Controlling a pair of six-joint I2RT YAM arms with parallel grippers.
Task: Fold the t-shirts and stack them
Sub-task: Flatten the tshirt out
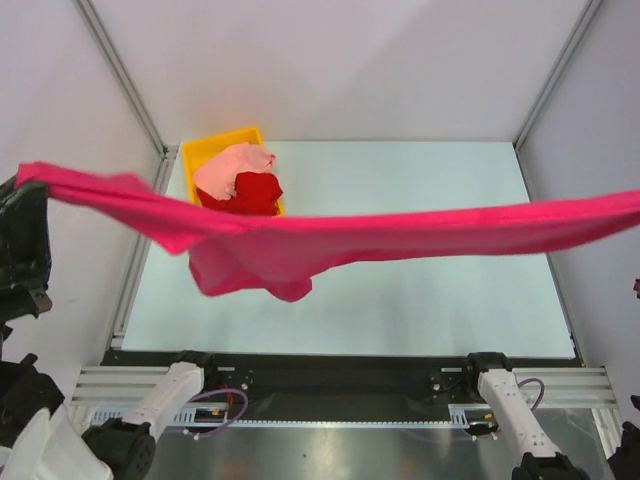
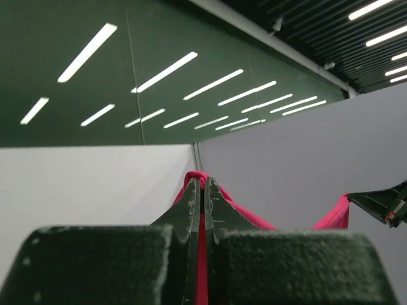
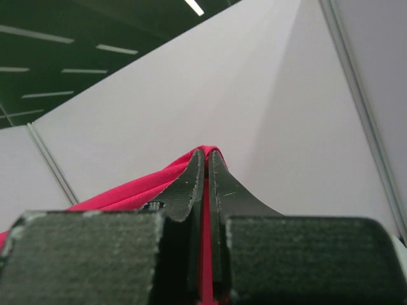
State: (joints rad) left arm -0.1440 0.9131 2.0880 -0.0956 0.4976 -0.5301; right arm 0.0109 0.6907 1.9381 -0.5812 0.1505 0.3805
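A magenta-crimson t-shirt (image 1: 330, 235) hangs stretched across the whole top view, high above the table, sagging in a bunch left of centre. My left gripper (image 1: 24, 178) is at the far left and is shut on one end of it. In the left wrist view, cloth (image 2: 267, 222) runs from between the closed fingers of that gripper (image 2: 203, 184). My right gripper (image 3: 206, 152) is shut on the other end (image 3: 127, 190), beyond the top view's right edge. A salmon-pink t-shirt (image 1: 232, 165) and a bright red t-shirt (image 1: 255, 190) lie crumpled in the yellow bin (image 1: 200, 152).
The yellow bin stands at the back left corner of the pale table (image 1: 420, 290). White walls with metal posts (image 1: 125, 80) enclose the table on three sides. Both arm bases (image 1: 190, 375) sit at the near edge.
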